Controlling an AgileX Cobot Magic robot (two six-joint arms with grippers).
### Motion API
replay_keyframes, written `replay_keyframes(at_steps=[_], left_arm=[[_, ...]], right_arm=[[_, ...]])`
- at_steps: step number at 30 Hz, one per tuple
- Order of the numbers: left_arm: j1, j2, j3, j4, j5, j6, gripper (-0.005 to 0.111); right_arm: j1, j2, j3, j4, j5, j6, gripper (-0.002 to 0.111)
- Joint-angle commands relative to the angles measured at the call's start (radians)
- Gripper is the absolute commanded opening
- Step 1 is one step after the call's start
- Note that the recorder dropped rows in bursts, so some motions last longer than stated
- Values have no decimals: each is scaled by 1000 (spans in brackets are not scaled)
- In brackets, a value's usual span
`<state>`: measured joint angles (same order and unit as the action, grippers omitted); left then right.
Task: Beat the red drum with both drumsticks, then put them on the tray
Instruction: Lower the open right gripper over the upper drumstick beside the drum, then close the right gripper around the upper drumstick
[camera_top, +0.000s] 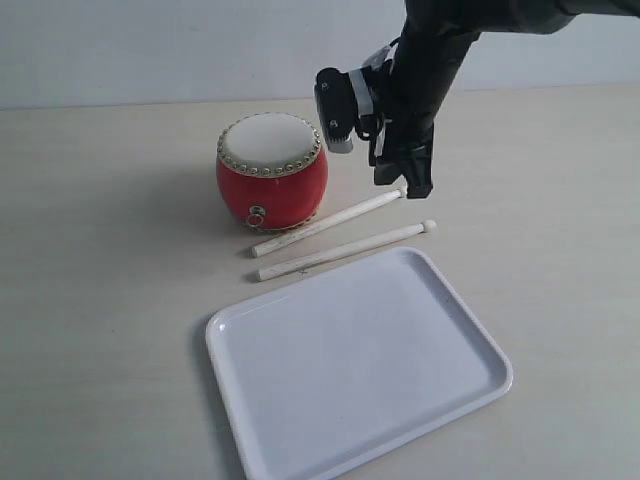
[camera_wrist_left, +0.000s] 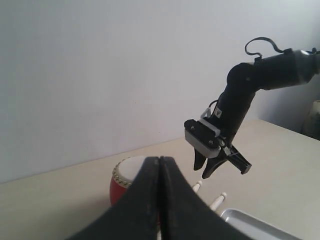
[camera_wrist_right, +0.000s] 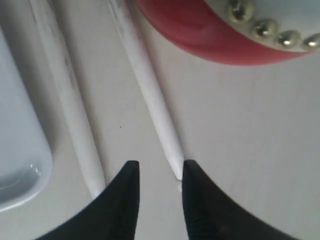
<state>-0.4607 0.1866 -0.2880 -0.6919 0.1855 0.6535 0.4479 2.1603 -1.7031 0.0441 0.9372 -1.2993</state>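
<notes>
Right claw (camera_top: 405, 186) low over drumstick (camera_top: 330, 222) end

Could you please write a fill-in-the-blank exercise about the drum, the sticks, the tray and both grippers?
The small red barrel-shaped drum stands ____ on the table.
____ slim pale wooden drumsticks lie between the drum and the flat white plastic tray.
The right gripper, at one end of the stick nearer the drum, has its jaws ____.
The left gripper is ____.
Missing words: upright; two; open; shut.

Pale beige tabletop (camera_top: 100, 250) meets a plain white wall (camera_top: 150, 50).
</notes>
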Motion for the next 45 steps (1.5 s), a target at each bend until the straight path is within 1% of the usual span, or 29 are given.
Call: replay_keyframes(at_steps=[1,20,25,45], left_arm=[[1,-3,5,6,0,-4,0],[1,-3,5,6,0,-6,0],[1,-3,5,6,0,-6,0],[1,-3,5,6,0,-4,0]], right_arm=[[20,49,-10,-21,-25,3,37],[30,121,-10,-84,-127,1,38],[28,123,-10,-128,-137,1,38],[28,134,-10,-122,-156,-26,38]])
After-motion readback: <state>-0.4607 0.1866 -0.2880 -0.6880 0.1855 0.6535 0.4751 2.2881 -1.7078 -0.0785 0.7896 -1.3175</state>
